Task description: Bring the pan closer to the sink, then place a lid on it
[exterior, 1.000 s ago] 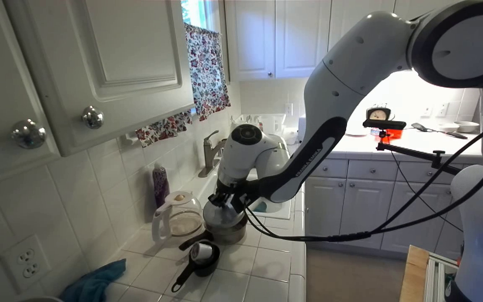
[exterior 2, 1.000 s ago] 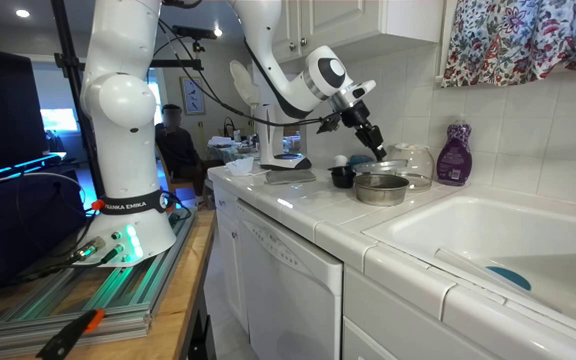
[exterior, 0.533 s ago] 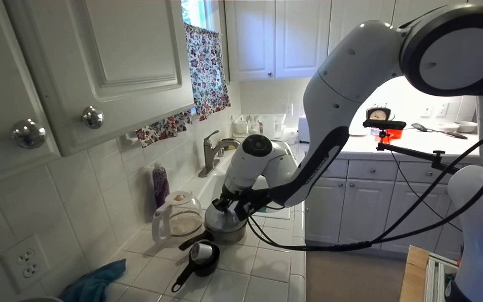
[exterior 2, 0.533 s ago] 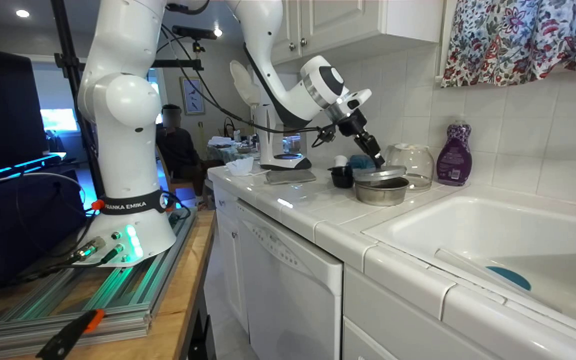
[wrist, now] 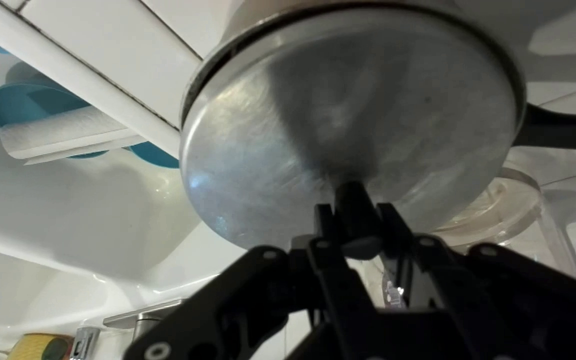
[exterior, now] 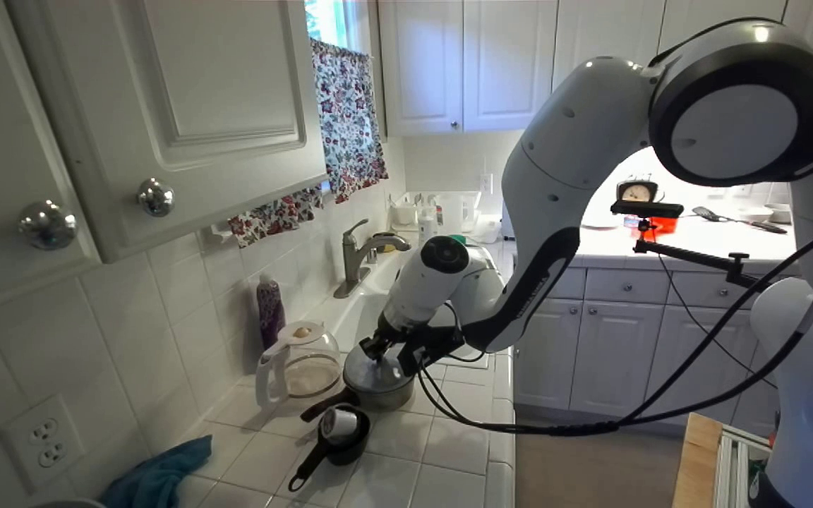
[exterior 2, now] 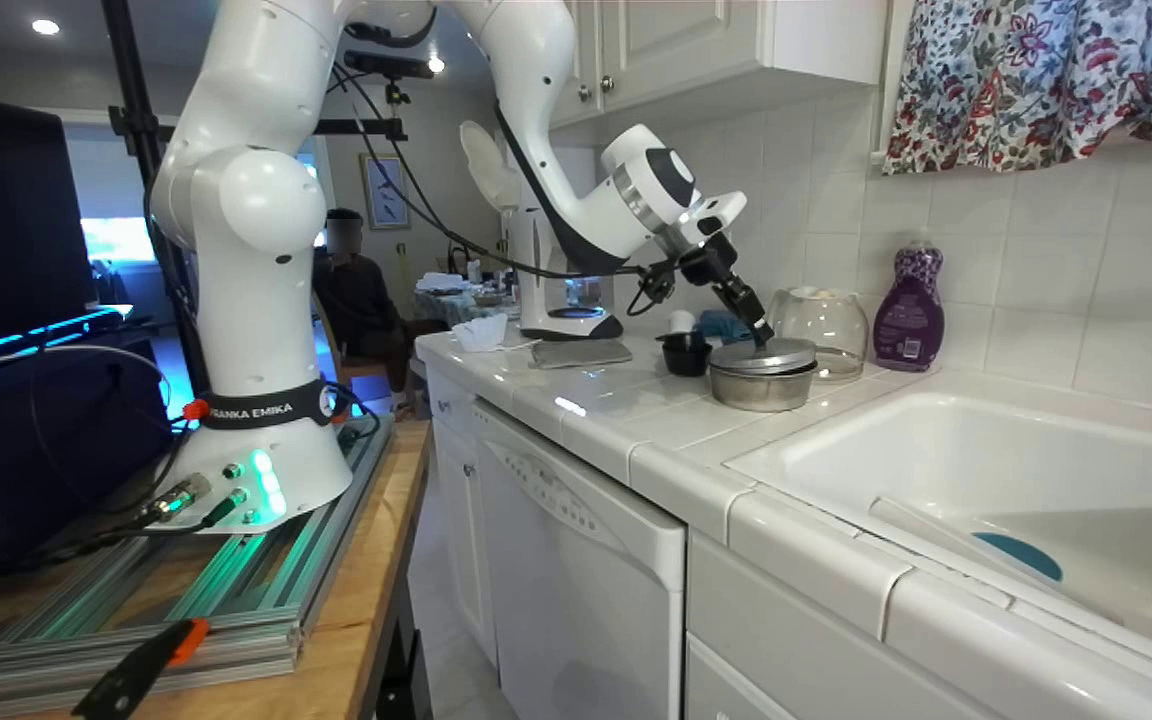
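Two jaws – those of the gripper (wrist: 358,215) – are closed around the dark knob (wrist: 352,197) of a round metal lid (wrist: 278,190), one on each side of it in the wrist view. The lid lies over the grey metal pan (exterior 2: 761,393), covering nearly all of its mouth. A strip of rim shows past the lid's edge in the wrist view, and a dark line runs beneath that edge in an exterior view, so whether it sits fully down I cannot tell.

The pan stands upright on the tiled surface (exterior: 442,437), near the end of the white sink (exterior 2: 926,430) and outside the basin. Its black handle (exterior: 329,403) points away from the sink. Just beside the pan, on the wall side, is a glass coffee pot (exterior: 311,374); close to the tiled wall stands a purple bottle (exterior 2: 909,315). A small black skillet (exterior: 351,451) sits by the pan's handle with a white cup (exterior: 339,423) tilted inside it – whether skillet and handle touch is unclear. A crumpled teal cloth (exterior: 159,473) lies along the wall, farther from the sink.

A metal faucet (exterior: 353,261) rises at the sink's wall side, and a blue piece (exterior 2: 1018,555) rests in the basin. Behind the white arm (exterior 2: 261,220), a person (exterior 2: 361,290) sits in the next room.
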Robot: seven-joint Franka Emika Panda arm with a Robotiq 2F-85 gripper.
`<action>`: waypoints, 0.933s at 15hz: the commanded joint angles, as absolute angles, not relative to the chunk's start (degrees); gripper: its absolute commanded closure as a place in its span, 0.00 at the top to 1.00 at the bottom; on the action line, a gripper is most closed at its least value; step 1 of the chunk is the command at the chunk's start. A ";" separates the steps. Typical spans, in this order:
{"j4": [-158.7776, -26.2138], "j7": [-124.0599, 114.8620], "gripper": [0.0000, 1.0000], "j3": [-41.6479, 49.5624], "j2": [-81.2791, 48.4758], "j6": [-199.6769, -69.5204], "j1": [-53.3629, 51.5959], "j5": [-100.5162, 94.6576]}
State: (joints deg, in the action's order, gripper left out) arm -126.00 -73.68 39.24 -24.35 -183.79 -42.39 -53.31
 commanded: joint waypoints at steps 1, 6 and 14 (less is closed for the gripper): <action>-126.09 -76.78 0.06 42.34 -26.45 -187.61 -44.82 -53.34; -126.99 -79.34 0.06 44.69 -27.77 -189.87 -46.70 -52.25; -128.68 -81.25 0.52 42.59 -27.42 -192.87 -44.06 -52.07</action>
State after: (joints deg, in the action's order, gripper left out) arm -126.95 -79.89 43.58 -27.43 -190.88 -44.90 -52.98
